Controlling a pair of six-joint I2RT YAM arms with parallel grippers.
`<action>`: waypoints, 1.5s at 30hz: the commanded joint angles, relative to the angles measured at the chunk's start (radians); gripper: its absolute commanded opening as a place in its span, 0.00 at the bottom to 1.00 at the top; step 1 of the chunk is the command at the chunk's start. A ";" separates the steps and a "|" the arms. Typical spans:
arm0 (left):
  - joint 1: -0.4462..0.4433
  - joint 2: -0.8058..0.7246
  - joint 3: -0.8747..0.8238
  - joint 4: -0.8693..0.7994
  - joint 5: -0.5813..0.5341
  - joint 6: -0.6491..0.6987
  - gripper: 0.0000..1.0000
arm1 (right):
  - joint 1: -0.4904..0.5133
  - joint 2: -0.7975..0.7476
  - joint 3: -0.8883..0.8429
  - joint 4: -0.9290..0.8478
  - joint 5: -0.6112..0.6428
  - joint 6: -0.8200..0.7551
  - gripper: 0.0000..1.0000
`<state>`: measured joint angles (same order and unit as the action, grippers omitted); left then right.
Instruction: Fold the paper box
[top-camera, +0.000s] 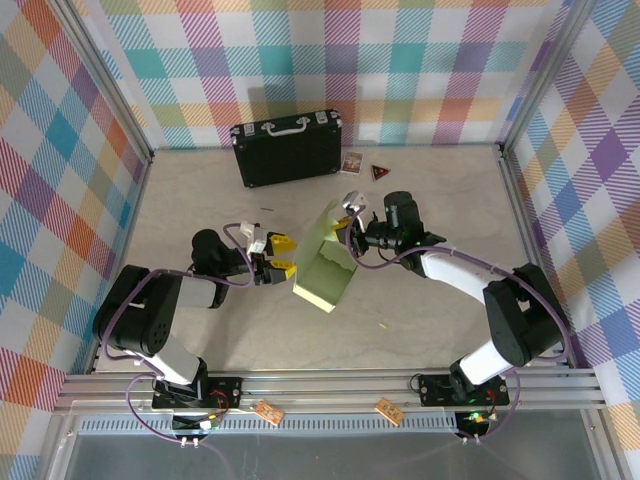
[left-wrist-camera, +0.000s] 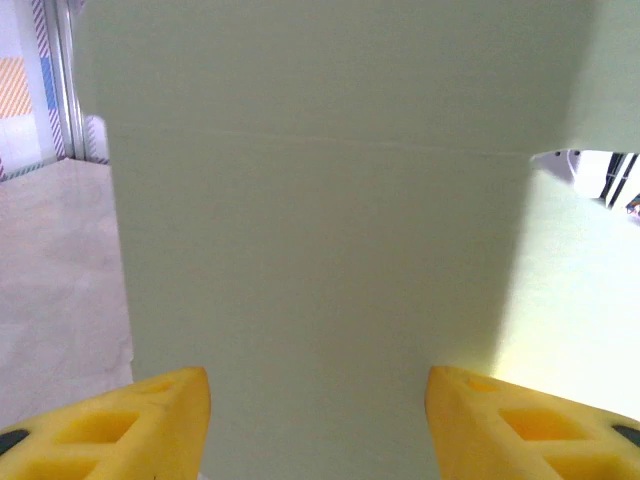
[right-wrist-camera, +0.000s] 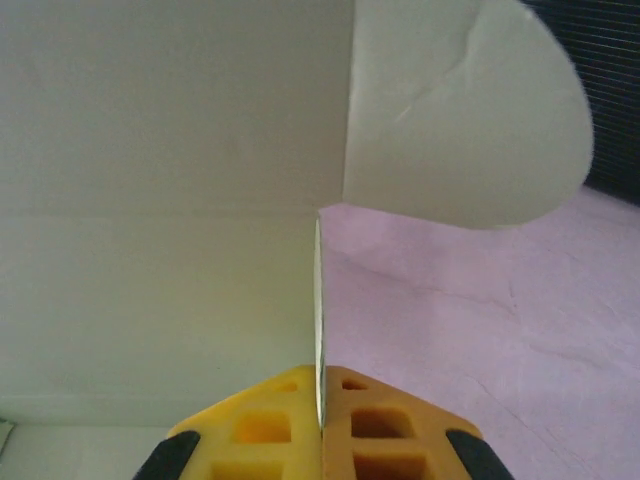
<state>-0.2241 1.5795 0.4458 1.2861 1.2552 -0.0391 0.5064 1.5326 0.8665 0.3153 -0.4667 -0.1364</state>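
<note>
The paper box (top-camera: 325, 265) is pale green card, partly folded, held tilted above the table's middle. My right gripper (top-camera: 350, 226) is shut on one thin edge of it from the right. In the right wrist view the card edge runs straight into the closed yellow fingers (right-wrist-camera: 260, 425), with a broad panel (right-wrist-camera: 170, 200) to the left and a rounded flap (right-wrist-camera: 460, 120) above. My left gripper (top-camera: 284, 255) stands open at the box's left side. Seen from the left wrist, its gripper (left-wrist-camera: 318, 375) faces a flat panel (left-wrist-camera: 320, 230) close ahead, the two yellow fingertips (left-wrist-camera: 170, 405) wide apart.
A black case (top-camera: 287, 148) with a metal handle lies at the back, also seen from the right wrist (right-wrist-camera: 610, 90). A small card (top-camera: 351, 162) and a red triangle (top-camera: 380, 172) lie to its right. Checked walls enclose the beige table (top-camera: 430, 320).
</note>
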 joint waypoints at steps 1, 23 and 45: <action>-0.026 -0.050 -0.024 0.037 0.034 0.004 0.59 | -0.001 0.033 0.032 -0.001 0.107 0.022 0.00; -0.036 -0.046 -0.032 -0.015 0.029 0.041 0.62 | -0.005 0.051 0.017 0.038 0.100 0.059 0.00; -0.127 -0.456 0.080 -1.124 -0.575 0.733 0.68 | -0.155 -0.098 -0.150 0.147 -0.086 -0.195 0.00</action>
<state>-0.3466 1.1713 0.5377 0.1333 0.7757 0.6777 0.3477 1.4620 0.7345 0.4168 -0.4885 -0.2813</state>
